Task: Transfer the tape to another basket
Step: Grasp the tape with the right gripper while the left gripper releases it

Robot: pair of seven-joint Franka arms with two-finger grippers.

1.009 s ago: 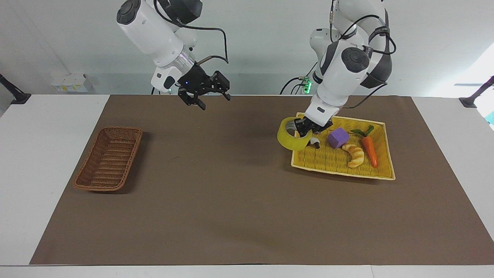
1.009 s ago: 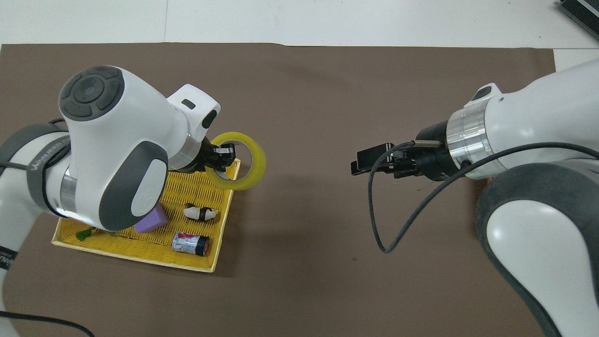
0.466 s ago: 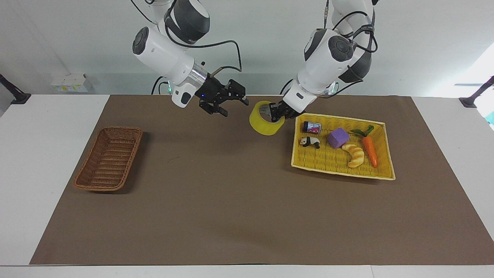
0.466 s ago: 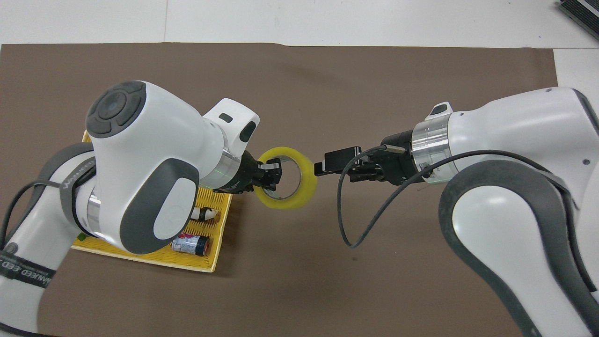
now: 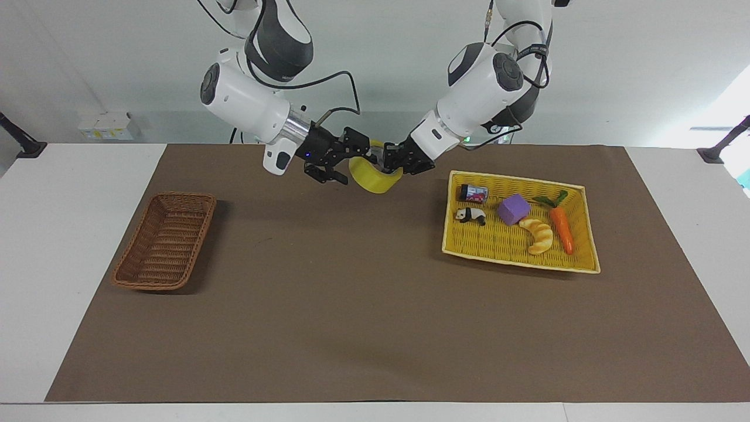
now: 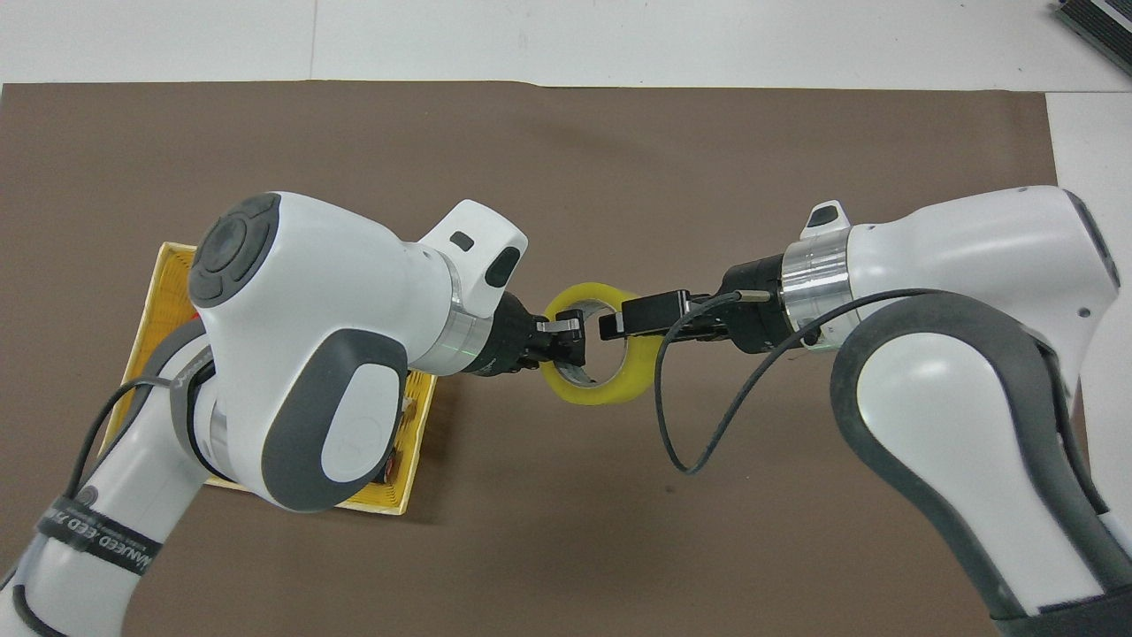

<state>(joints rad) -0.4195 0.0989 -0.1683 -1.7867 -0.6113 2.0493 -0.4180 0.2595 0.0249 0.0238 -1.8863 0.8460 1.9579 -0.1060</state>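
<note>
The yellow tape (image 5: 375, 181) hangs in the air over the brown mat, between the two grippers; it also shows in the overhead view (image 6: 602, 390). My left gripper (image 5: 401, 162) is shut on the rim of the tape on the side toward the yellow tray, as the overhead view (image 6: 566, 341) also shows. My right gripper (image 5: 350, 159) is open, with its fingers reaching around the tape's rim on the other side, seen from overhead too (image 6: 630, 320). The brown wicker basket (image 5: 166, 240) stands empty toward the right arm's end of the table; the right arm hides it in the overhead view.
The yellow woven tray (image 5: 521, 255) lies toward the left arm's end, partly under the left arm in the overhead view (image 6: 168, 292). It holds a small can (image 5: 473, 192), a panda toy (image 5: 470, 215), a purple cube (image 5: 514, 208), a croissant toy (image 5: 538, 234) and a carrot toy (image 5: 561, 225).
My left gripper carried the tape off the tray's corner toward the table's middle and higher. My right gripper came across to meet it, and its fingers now reach around the tape.
</note>
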